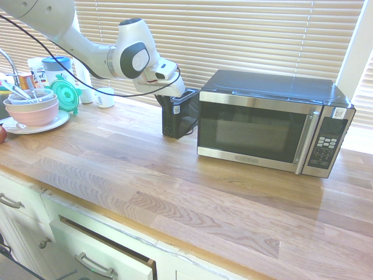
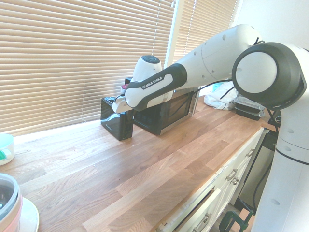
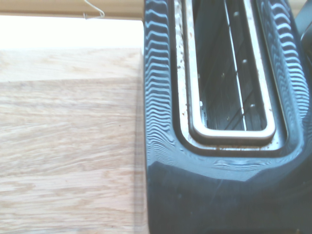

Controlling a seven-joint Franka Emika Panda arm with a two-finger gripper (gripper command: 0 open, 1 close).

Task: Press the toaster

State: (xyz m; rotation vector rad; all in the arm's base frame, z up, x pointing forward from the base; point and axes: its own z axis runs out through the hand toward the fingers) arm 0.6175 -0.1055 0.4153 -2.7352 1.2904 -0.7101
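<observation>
The toaster (image 1: pixel 176 119) (image 2: pixel 117 124) is a small black box standing on the wooden counter by the window, right beside the microwave. My gripper (image 1: pixel 184 95) (image 2: pixel 117 107) hangs at the toaster's front end, at the level of its top edge, and is shut with nothing held. Whether it touches the toaster I cannot tell. From close above, the wrist view shows the toaster's (image 3: pixel 165 185) glossy black top and its long metal-rimmed slot (image 3: pixel 229 87), with crumbs along the rim.
A steel and black microwave (image 1: pixel 262 125) (image 2: pixel 166 113) stands right against the toaster. Stacked bowls on a plate (image 1: pixel 32 111), a green lid (image 1: pixel 64 93) and a white mug (image 1: pixel 105 97) sit down the counter. Window blinds run behind. Bare wood (image 1: pixel 175 186) spreads in front.
</observation>
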